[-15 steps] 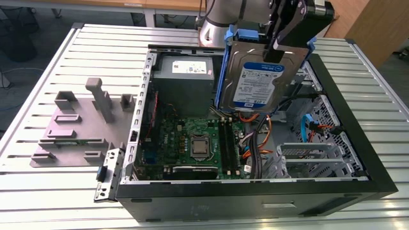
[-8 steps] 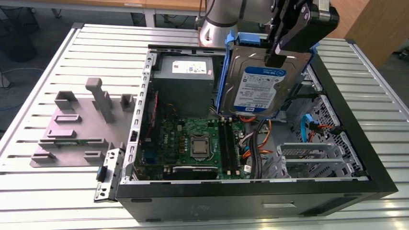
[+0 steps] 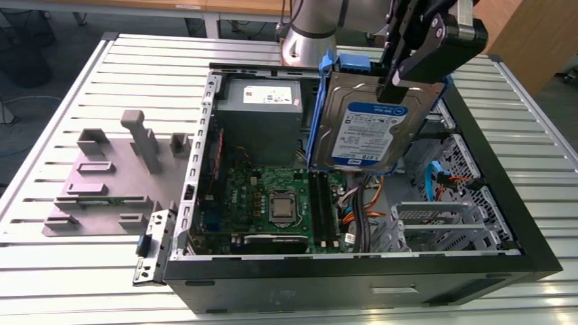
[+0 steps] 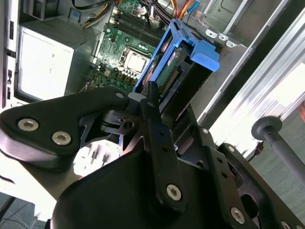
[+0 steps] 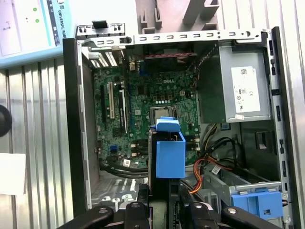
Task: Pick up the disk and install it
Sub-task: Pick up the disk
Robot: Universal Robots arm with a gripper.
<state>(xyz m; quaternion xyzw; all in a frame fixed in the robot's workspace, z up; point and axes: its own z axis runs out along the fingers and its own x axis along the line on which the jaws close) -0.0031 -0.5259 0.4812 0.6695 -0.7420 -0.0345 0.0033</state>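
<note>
Well, hand (image 3: 392, 89): clamped on the disk's upper end.
Disk (image 3: 366, 132): hung in the air, nearly upright, label toward the exterior view, over the open case.
Rails (image 5: 169, 152): blue, ran along the disk's edges.
Case (image 3: 532, 250): lay on its side on the worktop (image 3: 54, 271), lid off, with the motherboard (image 3: 271, 203) and grey box (image 3: 262, 101) exposed.
Bracket (image 5: 255, 200): blue, sat in the metal cage (image 3: 442, 220).
Fixture (image 3: 108, 183): grey, stood beside the case, at the exterior view's left.
</note>
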